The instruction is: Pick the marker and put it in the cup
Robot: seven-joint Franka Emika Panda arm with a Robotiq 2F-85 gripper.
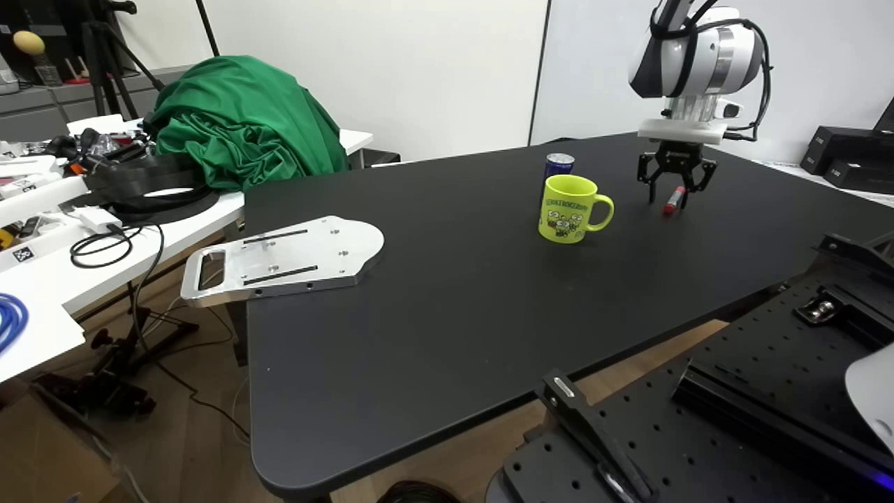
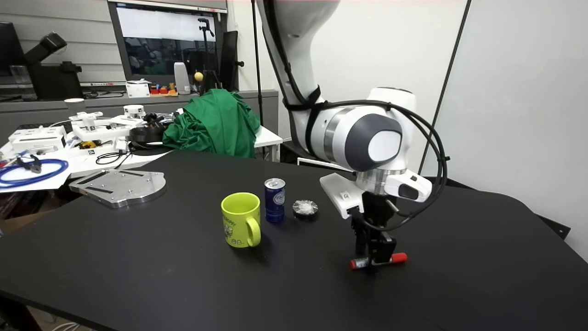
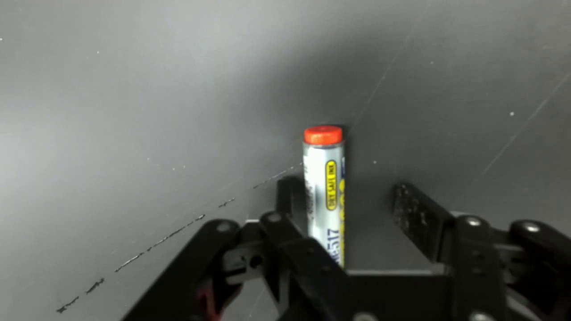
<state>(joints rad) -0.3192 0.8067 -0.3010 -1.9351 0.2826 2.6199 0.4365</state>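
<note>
The stubby white marker with red ends (image 3: 323,191) lay flat on the black tabletop (image 2: 183,276), right in the gap of the black two-fingered gripper (image 3: 343,198). Its barrel had a yellow "DRY SAFE INK" oval and a "517" on it, and in an exterior view a longer red cap poked out one side of the gripper while a short red plug stuck out the other. The fingers (image 3: 417,218) were apart with the marker between them, and it sat way closer to the one on the left of the wrist view. That finger might have been touching the barrel, kinda hard to tell because it was blurry there.

Off to one side of the gripper were a low, dark round piece with a crinkly whitish top (image 2: 305,208), a slim blue can with a silver top (image 2: 274,202), and the small yellow-green mug with a dark cartoon print (image 2: 239,223), with the can near the mug. Well apart from the gripper, a flat silver metal plate with a cut-out handle (image 1: 300,255) stuck out past the table edge.

Mug stood upright, handle turned toward the gripper. Both exterior views caught just its upper inside wall; the rim hid the bottom.
</note>
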